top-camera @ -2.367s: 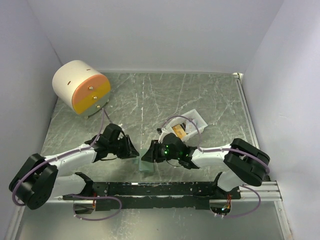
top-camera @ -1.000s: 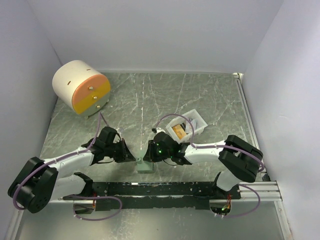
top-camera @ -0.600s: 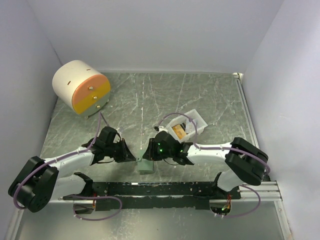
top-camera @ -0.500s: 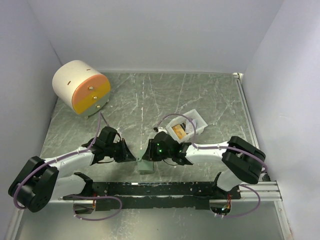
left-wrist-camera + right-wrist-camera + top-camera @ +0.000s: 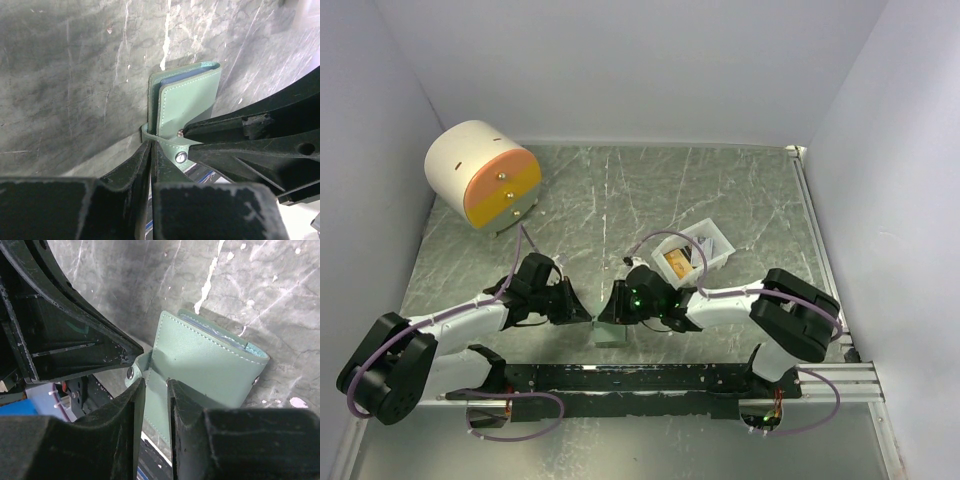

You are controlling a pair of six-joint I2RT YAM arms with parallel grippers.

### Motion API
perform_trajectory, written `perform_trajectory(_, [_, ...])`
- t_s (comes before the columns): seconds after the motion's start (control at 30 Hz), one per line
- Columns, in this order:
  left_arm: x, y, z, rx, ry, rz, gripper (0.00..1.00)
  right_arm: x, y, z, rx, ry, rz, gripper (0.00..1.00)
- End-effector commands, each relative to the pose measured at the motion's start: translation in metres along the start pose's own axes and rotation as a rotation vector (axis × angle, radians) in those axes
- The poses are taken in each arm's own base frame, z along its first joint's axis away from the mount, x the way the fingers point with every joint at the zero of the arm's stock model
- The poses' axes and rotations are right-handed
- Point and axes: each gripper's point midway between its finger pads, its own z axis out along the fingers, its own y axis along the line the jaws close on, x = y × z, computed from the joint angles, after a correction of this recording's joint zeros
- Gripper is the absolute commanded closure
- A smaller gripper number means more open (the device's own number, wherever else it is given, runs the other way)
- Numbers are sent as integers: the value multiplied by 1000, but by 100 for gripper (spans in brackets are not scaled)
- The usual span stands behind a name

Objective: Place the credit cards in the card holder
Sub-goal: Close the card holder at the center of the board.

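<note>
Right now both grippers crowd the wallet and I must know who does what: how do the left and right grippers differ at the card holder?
The left gripper is pinched shut on the snap strap of the card holder; the right gripper has its fingers apart, astride the front cover's edge. The left gripper's hold is plain; whether the right gripper presses the cover I cannot tell. Both meet the same end of the holder.
</note>
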Motion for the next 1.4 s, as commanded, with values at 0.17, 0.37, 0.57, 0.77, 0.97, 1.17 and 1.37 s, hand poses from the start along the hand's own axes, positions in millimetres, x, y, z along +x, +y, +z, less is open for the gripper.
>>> perform_trajectory(0.17, [-11, -15, -1, 54, -26, 35, 84, -18, 27, -20, -136, -116, 64, 70])
perform_trajectory(0.37, [-12, -16, -2, 54, -27, 34, 84, -15, 22, -16, -108, -100, 76, 71])
perform_trajectory(0.57, [-11, -16, -2, 56, -28, 33, 84, -10, 18, -10, -95, -74, 77, 73])
perform_trajectory(0.77, [-11, -17, -3, 59, -31, 33, 84, -8, 19, -4, -97, -57, 73, 76])
perform_trajectory(0.97, [-10, -17, -2, 64, -29, 30, 84, -9, 18, 0, -95, -61, 66, 86])
perform_trajectory(1.17, [-16, -17, -7, 39, -54, 37, 74, -8, 14, 1, -84, -62, 52, 100])
perform_trajectory(1.37, [-39, -33, -12, 52, -124, 52, 57, -8, 11, -3, -68, -69, 46, 100])
